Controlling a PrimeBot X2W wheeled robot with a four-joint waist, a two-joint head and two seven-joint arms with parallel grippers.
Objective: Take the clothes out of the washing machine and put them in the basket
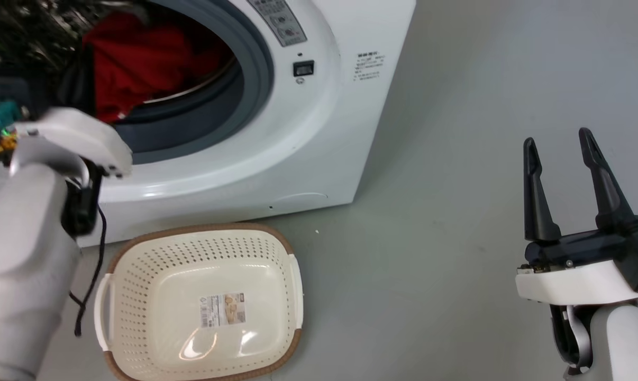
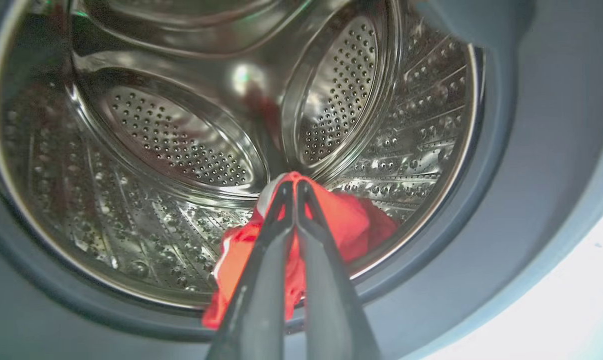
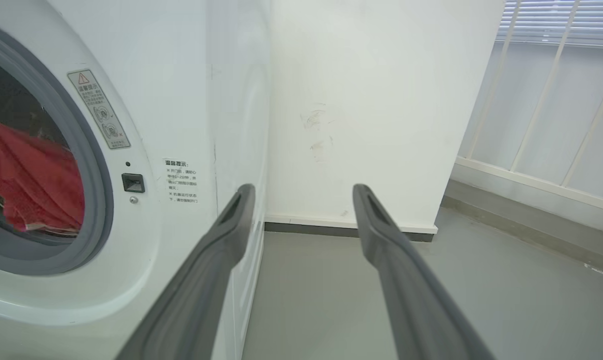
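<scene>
Clothes (image 2: 351, 225), bright red fabric, pinched by left gripper (image 2: 295, 187) jaws inside white washing machine (image 1: 308, 132); right gripper (image 1: 558, 136) jaws spread; paper label (image 1: 222, 309) in cream plastic basket (image 1: 192, 230) illegible.

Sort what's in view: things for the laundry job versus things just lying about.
For the job: the clothes, pinched by the shut left gripper; the washing machine; the basket; the open right gripper, holding nothing.

Just there: the warning sticker; the window blinds; the skirting board.
</scene>
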